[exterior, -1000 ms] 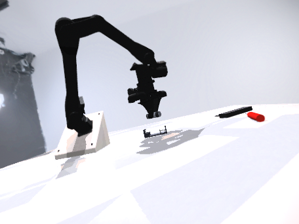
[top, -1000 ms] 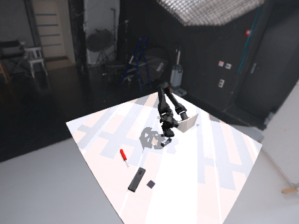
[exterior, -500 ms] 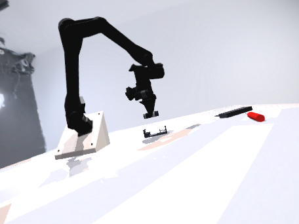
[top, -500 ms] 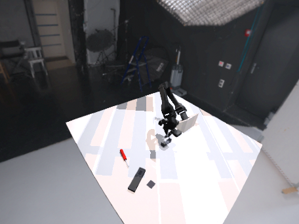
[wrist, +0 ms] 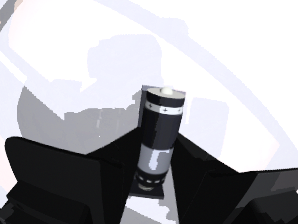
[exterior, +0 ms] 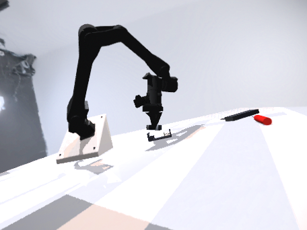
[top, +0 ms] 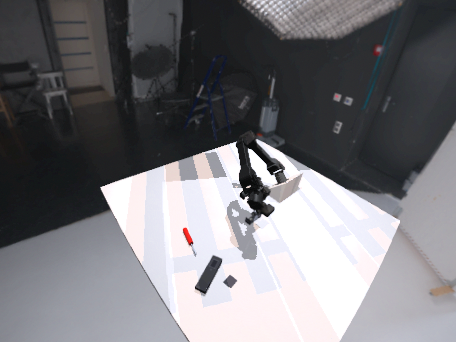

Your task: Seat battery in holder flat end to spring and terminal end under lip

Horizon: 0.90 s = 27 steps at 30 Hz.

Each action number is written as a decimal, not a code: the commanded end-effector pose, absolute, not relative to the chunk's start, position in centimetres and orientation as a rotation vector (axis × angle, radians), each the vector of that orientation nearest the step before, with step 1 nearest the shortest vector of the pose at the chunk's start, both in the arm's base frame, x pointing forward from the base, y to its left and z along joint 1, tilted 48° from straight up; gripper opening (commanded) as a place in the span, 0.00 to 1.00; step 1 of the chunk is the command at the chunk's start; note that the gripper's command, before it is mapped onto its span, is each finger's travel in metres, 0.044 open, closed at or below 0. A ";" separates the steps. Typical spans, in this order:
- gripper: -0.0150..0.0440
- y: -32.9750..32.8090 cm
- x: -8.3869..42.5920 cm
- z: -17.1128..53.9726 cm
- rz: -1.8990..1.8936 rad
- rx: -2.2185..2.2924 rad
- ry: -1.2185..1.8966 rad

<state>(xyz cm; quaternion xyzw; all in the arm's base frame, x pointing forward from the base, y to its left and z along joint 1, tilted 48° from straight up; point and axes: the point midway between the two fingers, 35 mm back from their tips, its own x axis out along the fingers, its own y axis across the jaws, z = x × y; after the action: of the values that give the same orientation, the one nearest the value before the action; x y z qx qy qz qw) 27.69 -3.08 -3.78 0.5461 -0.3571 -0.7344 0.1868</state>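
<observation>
The battery (wrist: pixel 162 130) (exterior: pixel 156 129), black and silver, is held between the fingers of my gripper (wrist: pixel 157 136) (exterior: pixel 154 126), which is shut on it. In the wrist view its plus terminal end points to the top and its flat end toward the bottom. The small dark holder (exterior: pixel 159 137) (top: pixel 251 221) lies under the gripper. In the exterior view a gap shows between battery and holder, with the battery over the holder's left part. In the wrist view the battery runs roughly along the holder and covers most of it, so the spring and lip cannot be told apart.
A black remote (top: pixel 209 274) (exterior: pixel 242 115) lies far from the arm, with a small dark square cover (top: pixel 230 281) beside it. A red-handled screwdriver (top: pixel 187 236) (exterior: pixel 262 120) lies near the remote. The arm's pale wedge-shaped base (top: pixel 287 190) (exterior: pixel 104 138) stands behind the holder.
</observation>
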 end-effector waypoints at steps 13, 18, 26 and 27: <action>0.38 -3.6 27.8 -4.4 -2.167 1.445 -1.051; 0.38 -3.8 27.9 -4.6 -2.200 1.410 -1.064; 0.38 -4.2 28.1 -4.8 -2.253 1.353 -1.084; 0.38 -4.2 28.1 -4.9 -2.260 1.346 -1.087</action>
<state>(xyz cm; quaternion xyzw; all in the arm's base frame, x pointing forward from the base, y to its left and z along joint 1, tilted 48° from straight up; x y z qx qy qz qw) 28.14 -4.08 -4.63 0.4786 -0.3740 -0.7791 0.1554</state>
